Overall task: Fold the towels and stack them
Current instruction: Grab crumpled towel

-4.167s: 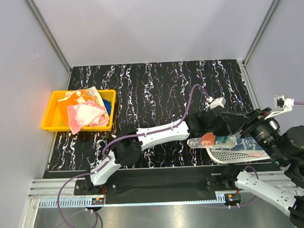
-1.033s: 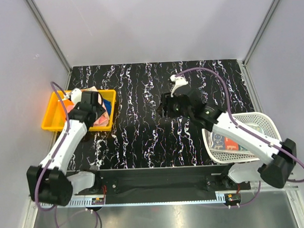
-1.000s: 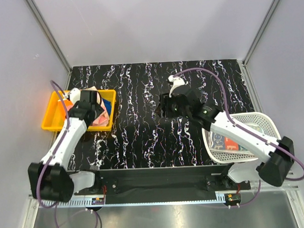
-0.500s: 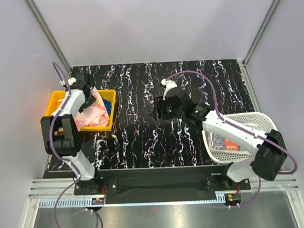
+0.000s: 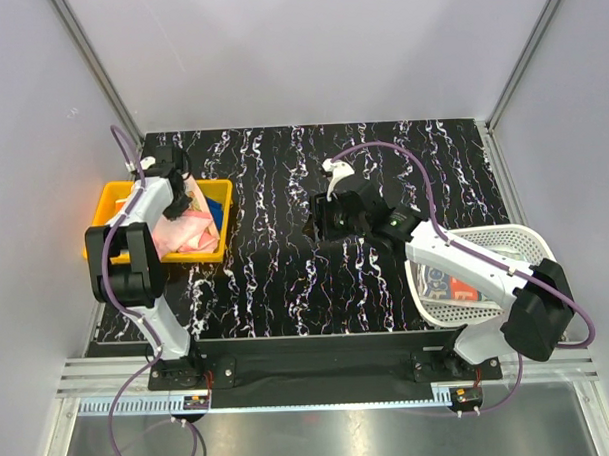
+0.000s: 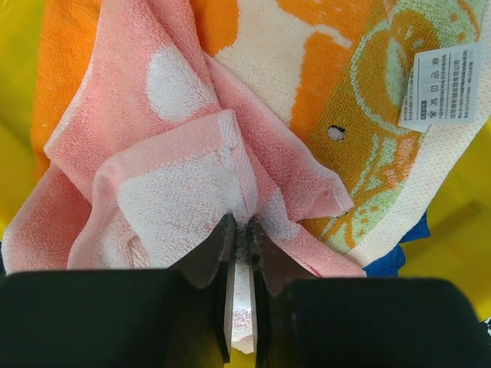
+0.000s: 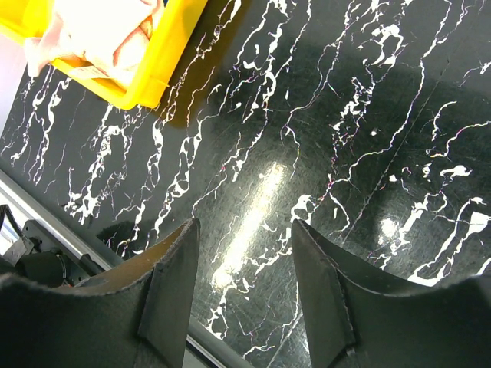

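We see our left tool [image 6: 239,230] pinching the pink towel [image 6: 176,176] in the yellow tray [image 6: 460,230], on top of the orange towel [image 6: 307,69], and our right tool [image 7: 244,226] half open over the table [image 7: 368,115], a bit away from the tray.

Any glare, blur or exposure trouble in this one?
Right wrist: bright glare streaks the glossy table, and the open right claw is dark and slightly soft up close. Left wrist: the pink towel is sharp, the left claw pinching it nearly black. Top external: even light, an orange tint on the wall beside the yellow tray.
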Robot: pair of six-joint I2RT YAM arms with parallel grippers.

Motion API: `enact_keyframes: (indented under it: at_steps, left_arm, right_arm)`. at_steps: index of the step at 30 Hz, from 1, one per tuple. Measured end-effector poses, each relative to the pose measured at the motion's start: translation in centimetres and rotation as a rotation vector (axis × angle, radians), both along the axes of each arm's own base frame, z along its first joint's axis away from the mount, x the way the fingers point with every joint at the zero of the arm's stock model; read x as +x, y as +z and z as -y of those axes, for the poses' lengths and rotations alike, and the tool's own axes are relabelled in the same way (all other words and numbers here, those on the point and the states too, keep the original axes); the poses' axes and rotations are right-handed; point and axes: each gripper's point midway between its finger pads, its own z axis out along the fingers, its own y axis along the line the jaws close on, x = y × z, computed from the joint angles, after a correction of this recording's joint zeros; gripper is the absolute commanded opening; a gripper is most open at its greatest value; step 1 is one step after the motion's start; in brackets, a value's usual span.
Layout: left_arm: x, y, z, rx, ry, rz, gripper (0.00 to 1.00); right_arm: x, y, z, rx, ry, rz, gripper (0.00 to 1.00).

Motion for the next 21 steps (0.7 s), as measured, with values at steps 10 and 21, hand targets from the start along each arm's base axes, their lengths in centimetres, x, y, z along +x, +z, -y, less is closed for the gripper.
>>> enact_keyframes:
  at_steps: [10, 21]
  left_arm:
    - [-1.0, 2.5, 0.1, 0.001, -0.008, 0.026, 0.00]
    - [-1.5, 10.8, 2.1, -0.023, -0.113, 0.191, 0.00]
  right_arm:
    - [-0.2, -0.4, 0.1, -0.004, 0.004, -0.008, 0.58]
    - [-0.2, -0.5, 0.1, -0.007, 0.003, -0.009, 0.57]
